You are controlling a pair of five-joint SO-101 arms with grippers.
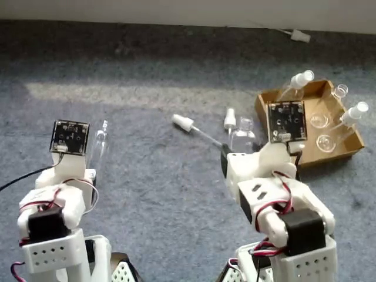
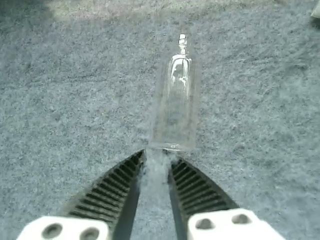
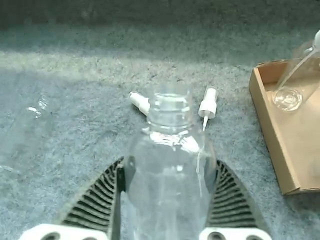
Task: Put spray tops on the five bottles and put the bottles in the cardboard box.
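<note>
Grey carpet [image 1: 158,194] under everything. My right gripper [image 3: 169,170] is clamped around a clear bottle [image 3: 170,135] with no top on, low centre in the right wrist view. White spray tops [image 3: 208,102] lie just past it. My left gripper [image 2: 156,157] has its jaws a narrow gap apart, with a second bottle [image 2: 175,100] lying at the tips. The cardboard box [image 1: 346,147] sits at the right of the high view, with capped bottles [image 1: 296,85] leaning in it.

Spread across the grey carpeted table [image 1: 147,194]: a clear bottle [image 1: 100,141] on its side at the left, and two white spray tops [image 1: 183,122] near the middle, well apart from it. Set at the right, an open cardboard box [image 1: 262,107]. Left by the far edge, a small white piece [image 1: 299,36].
</note>
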